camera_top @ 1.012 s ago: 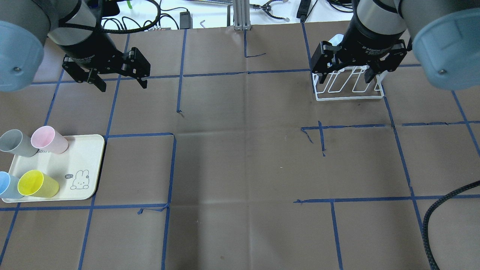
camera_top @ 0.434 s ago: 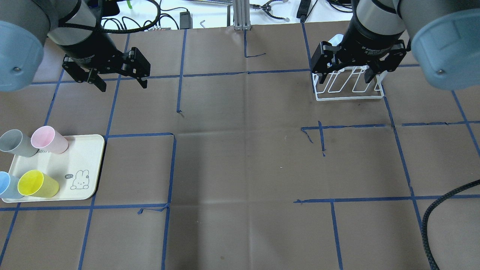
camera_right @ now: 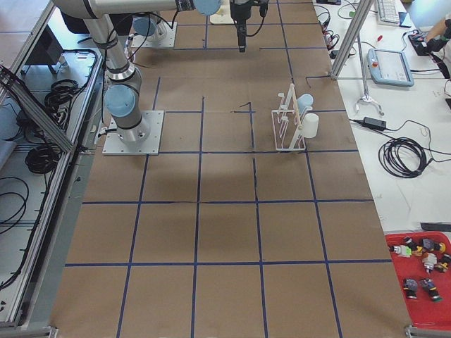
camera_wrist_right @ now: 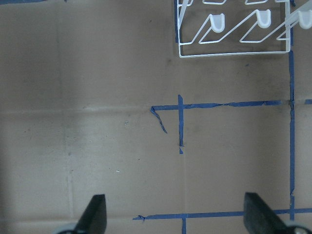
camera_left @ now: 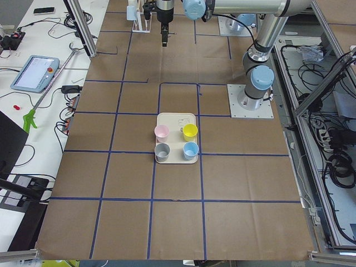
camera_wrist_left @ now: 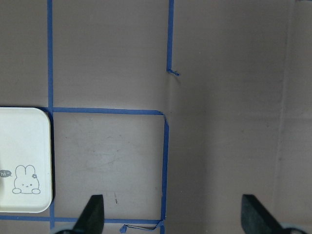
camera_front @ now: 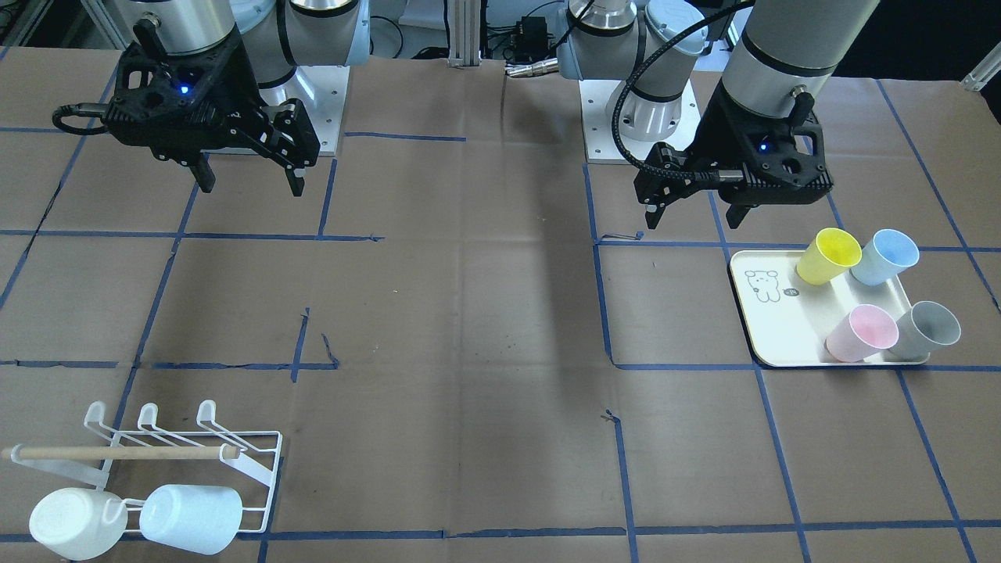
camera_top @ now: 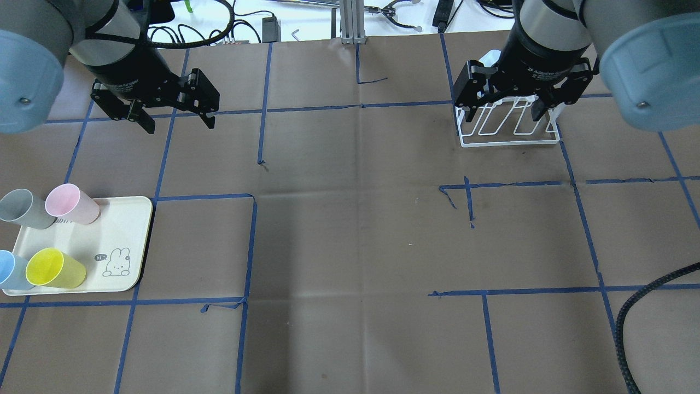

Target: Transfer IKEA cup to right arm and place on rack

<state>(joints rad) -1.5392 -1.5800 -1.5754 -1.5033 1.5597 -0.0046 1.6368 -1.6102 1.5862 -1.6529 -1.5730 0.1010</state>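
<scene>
IKEA cups (camera_top: 54,268) crowd tray (camera_top: 126,230) L half, rack (camera_front: 117,452) far R, L pincer (camera_top: 179,126) & R pincer (camera_top: 503,116) spread wide

Matt brown paper cover (camera_top: 350,246), creased, lined with blue tape (camera_top: 250,246). White-coated wire rack (camera_top: 508,143) with bare light wooden rod (camera_front: 117,452). Smooth matt plastic pastel cups (camera_front: 827,256) on smooth cream tray (camera_front: 782,328).

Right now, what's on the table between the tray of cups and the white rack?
Only brown paper with blue tape lines lies between the tray and the rack; the front-facing view shows it.
</scene>
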